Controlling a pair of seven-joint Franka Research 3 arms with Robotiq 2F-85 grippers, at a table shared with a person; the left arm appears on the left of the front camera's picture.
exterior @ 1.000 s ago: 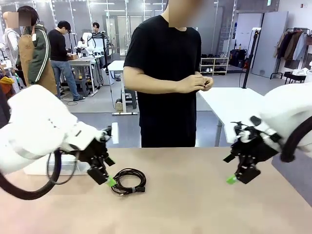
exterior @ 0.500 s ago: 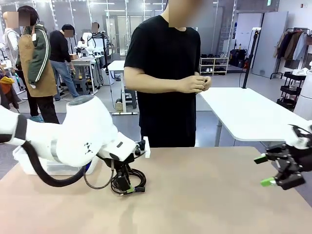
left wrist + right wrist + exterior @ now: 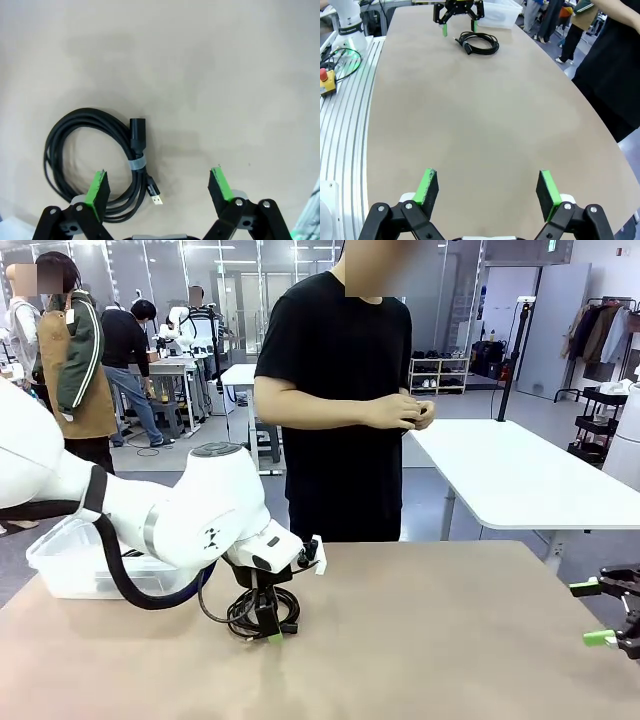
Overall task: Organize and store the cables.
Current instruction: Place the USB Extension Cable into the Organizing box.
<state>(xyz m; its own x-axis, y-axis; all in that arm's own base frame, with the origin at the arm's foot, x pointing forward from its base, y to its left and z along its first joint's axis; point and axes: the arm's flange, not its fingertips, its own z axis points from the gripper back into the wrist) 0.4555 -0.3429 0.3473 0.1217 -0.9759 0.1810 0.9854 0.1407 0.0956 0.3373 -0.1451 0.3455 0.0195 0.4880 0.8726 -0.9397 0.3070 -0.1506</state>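
Left wrist view: where's the cable (image 3: 136, 147)?
– Coiled flat on the table (image 3: 225, 75), with a grey tie round one side. It sits toward the picture's left, under the left gripper (image 3: 160, 185).
– And against the fingers?
– One green pad (image 3: 96, 187) overlaps the coil's near edge. The tie and the USB plug lie in the gap, closer to that pad. The other pad hangs over bare table, well clear of the coil. Whether anything touches the cable, I can't tell.
– Jaws?
– Spread wide, gripping nothing.
– Front view?
– The left gripper (image 3: 268, 630) points down at the cable (image 3: 288, 620), near the table's left side, beside a clear bin (image 3: 60, 560). The right gripper (image 3: 592, 613) is at the table's far right edge, well apart from the coil, pads parted and empty.
– Right wrist view?
– The right gripper (image 3: 487, 187) is released over bare table. Far across, the cable (image 3: 479, 42) lies just beside the left gripper (image 3: 459, 27).
– The person?
– Standing at the far side, hands (image 3: 405, 412) together at the chest.
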